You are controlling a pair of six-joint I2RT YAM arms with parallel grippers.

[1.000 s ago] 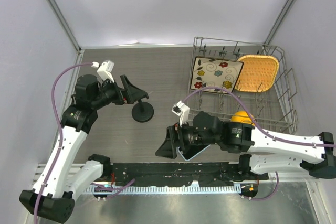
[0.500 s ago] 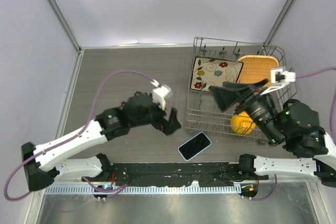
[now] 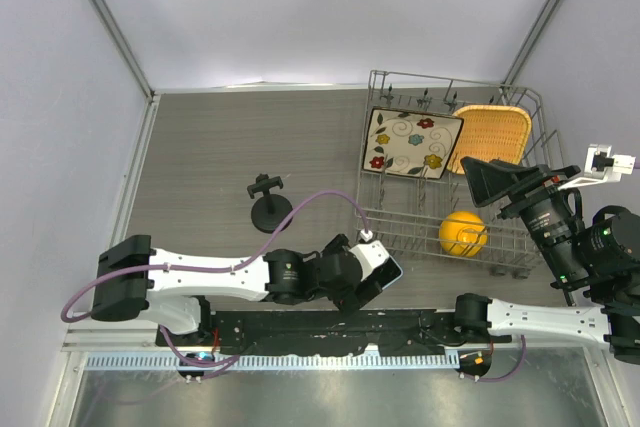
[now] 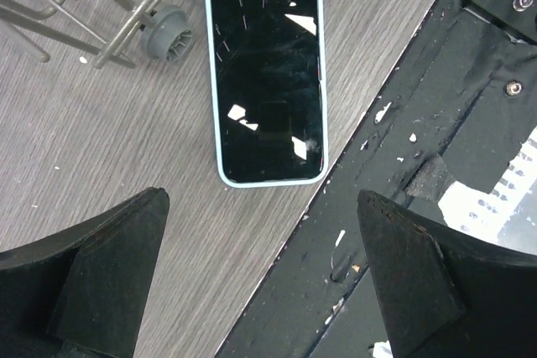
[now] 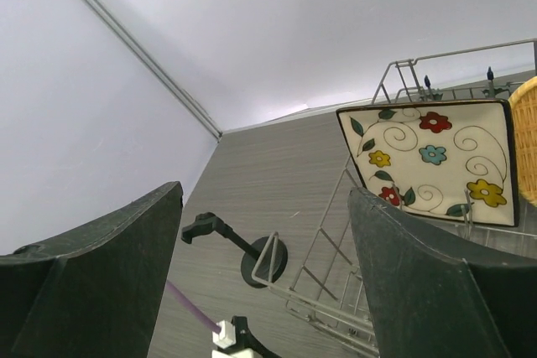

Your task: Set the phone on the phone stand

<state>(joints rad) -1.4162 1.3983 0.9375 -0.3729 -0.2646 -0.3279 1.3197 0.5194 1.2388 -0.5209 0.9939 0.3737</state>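
Observation:
The phone (image 4: 267, 73) lies flat, screen up, on the table beside the black front strip. In the top view only a sliver of the phone (image 3: 393, 269) shows past my left gripper (image 3: 368, 282), which hovers over it. In the left wrist view my left gripper (image 4: 260, 291) is open and empty, its fingertips (image 4: 109, 274) short of the phone's near end. The phone stand (image 3: 268, 205) stands upright and empty at mid-left; it also shows in the right wrist view (image 5: 243, 249). My right gripper (image 3: 500, 182) is open and empty, raised high over the rack (image 5: 264, 291).
A wire dish rack (image 3: 444, 212) fills the right side, holding a flowered plate (image 3: 412, 142), an orange tray (image 3: 490, 137) and a yellow ball (image 3: 460, 232). A rack foot (image 4: 168, 33) sits close to the phone's far end. The black front strip (image 4: 436, 165) runs beside the phone.
My left arm swung from the stand across to the phone at the front. My right arm left the phone, rose and pulled back to the right above the rack.

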